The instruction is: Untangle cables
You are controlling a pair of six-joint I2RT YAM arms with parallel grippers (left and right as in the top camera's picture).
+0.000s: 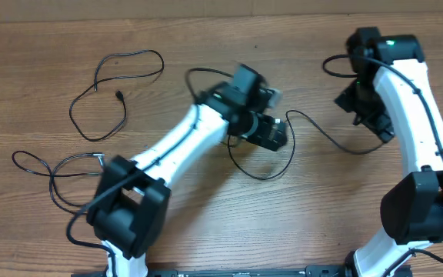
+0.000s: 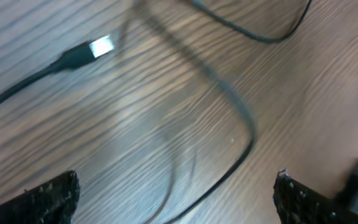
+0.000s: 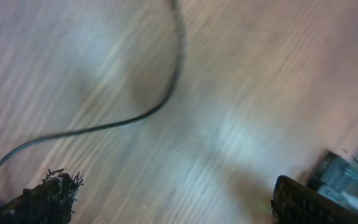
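Three thin black cables lie on the wooden table. One loops at the upper left (image 1: 120,96), and a second curls at the lower left (image 1: 75,158). The third (image 1: 331,141) runs from the middle towards the right arm. My left gripper (image 1: 271,132) hovers open over the middle cable. In the left wrist view a plug with a silvery tip (image 2: 101,46) lies ahead, and a cable strand (image 2: 247,124) curves down between the open fingers of the left gripper (image 2: 178,177), untouched. My right gripper (image 1: 368,108) is open and empty. In its wrist view the right gripper (image 3: 173,183) has a cable (image 3: 166,93) lying ahead of it.
The left arm (image 1: 183,138) stretches diagonally across the table's middle. The right arm (image 1: 414,100) stands along the right edge. Both arm bases sit at the near edge of the table (image 1: 229,231). A thicker black wire runs along the right arm.
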